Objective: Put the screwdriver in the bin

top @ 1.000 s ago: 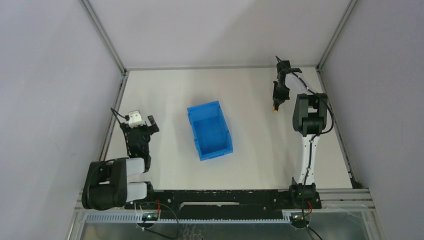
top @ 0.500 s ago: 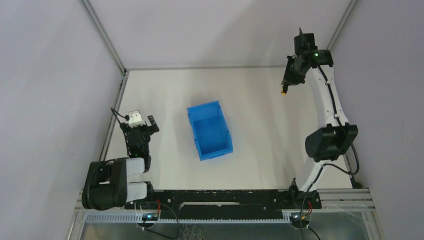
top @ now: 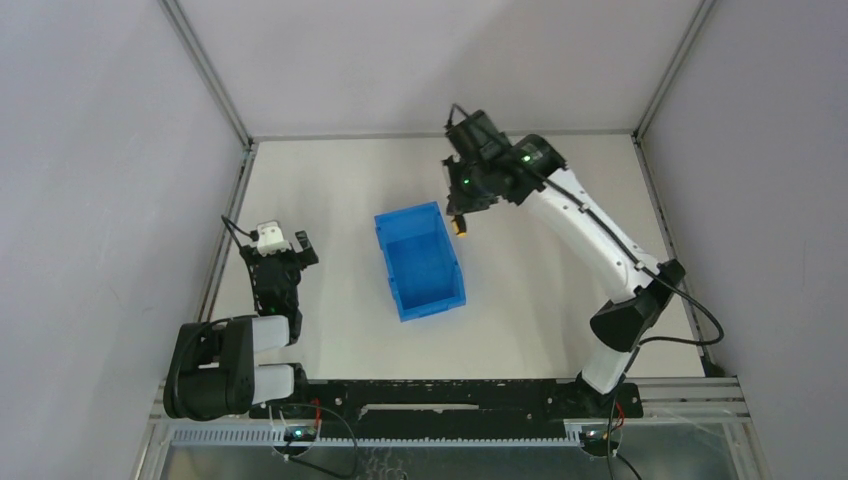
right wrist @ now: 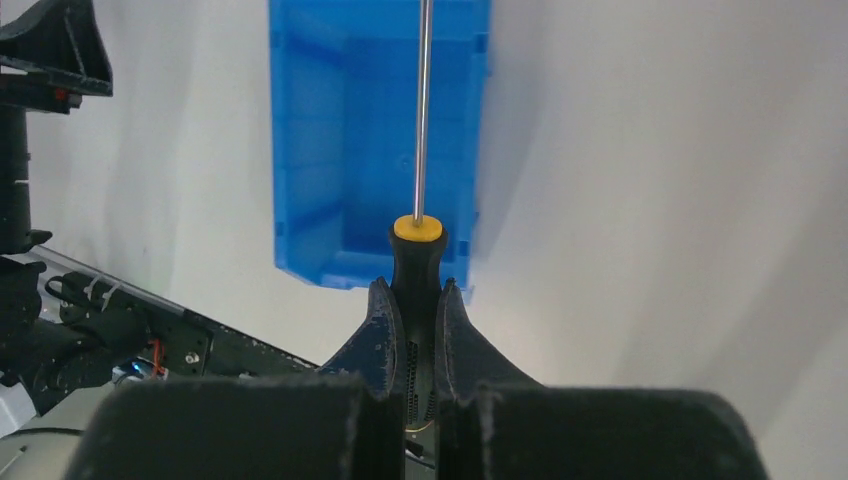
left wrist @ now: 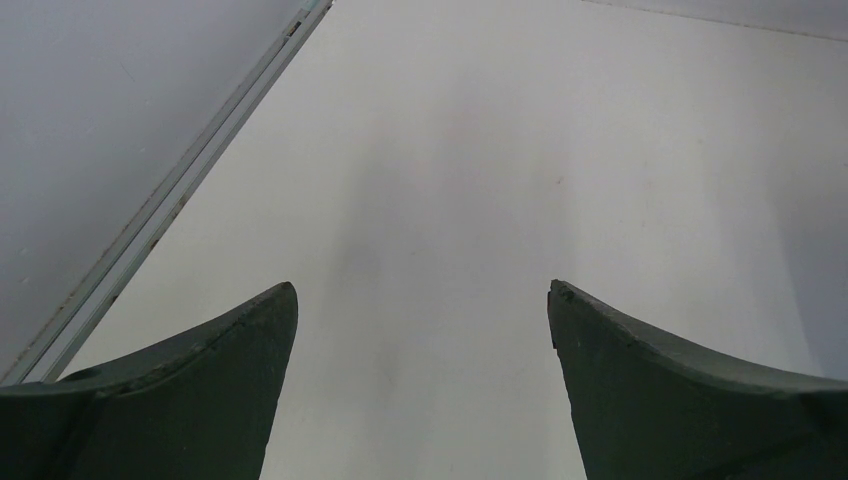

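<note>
The bright blue bin [top: 420, 262] sits open-topped in the middle of the table and is empty. My right gripper [top: 462, 215] hangs in the air just past the bin's far right corner, shut on the screwdriver [top: 460, 226]. In the right wrist view the jaws [right wrist: 416, 290] clamp the black handle [right wrist: 416, 265] below its orange-yellow band, and the thin metal shaft [right wrist: 423, 110] points out over the bin [right wrist: 340, 130]. My left gripper [top: 282, 243] rests low at the left, open and empty, with bare table between its fingers [left wrist: 200, 380].
Metal frame rails [top: 226, 235] run along the table's left, back and right edges, with grey walls behind. The black base rail [top: 440, 395] lies along the near edge. Bare table surrounds the bin on all sides.
My right arm has swung from the far right corner leftward to the bin's far right corner, carrying the screwdriver. The left arm and the bin have not moved.
</note>
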Tool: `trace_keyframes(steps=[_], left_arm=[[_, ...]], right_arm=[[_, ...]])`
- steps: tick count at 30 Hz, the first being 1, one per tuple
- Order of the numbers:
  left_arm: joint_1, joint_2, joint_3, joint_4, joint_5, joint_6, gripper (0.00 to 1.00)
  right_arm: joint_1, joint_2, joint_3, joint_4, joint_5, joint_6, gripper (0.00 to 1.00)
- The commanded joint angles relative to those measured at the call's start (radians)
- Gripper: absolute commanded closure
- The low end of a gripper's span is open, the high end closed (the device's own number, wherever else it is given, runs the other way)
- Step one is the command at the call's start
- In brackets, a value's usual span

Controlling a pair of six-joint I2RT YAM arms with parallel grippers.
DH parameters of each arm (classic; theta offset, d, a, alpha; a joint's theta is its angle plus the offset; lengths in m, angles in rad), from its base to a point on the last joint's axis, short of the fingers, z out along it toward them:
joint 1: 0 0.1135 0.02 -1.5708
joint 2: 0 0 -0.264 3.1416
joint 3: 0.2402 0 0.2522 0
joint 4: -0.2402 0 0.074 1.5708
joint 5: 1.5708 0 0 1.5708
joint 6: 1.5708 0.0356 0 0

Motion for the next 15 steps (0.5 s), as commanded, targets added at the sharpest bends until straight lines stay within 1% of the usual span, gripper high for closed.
trace_keyframes(steps=[1,3,7,10,15], left_arm=[[-0.005,-0.015,0.042,0.033,-0.004,0.021,0.00],[-0.005,-0.014,0.044,0.033,-0.004,0.021,0.00],[-0.005,-0.015,0.042,0.032,-0.004,0.021,0.00],[-0.005,-0.014,0.043,0.033,-0.004,0.021,0.00],[-0.005,-0.014,0.043,0.033,-0.004,0.021,0.00]], right_arm=[[0.092,0.059,0.021,0.091,0.109,0.079,1.00],[0.126,0.097,-0.002,0.136,0.139,0.093,1.00],[0.160,0.143,-0.138,0.271,0.189,0.130,1.00],[0.178,0.164,-0.274,0.410,0.198,0.133,1.00],[0.199,0.224,-0.412,0.566,0.181,0.145,0.97]])
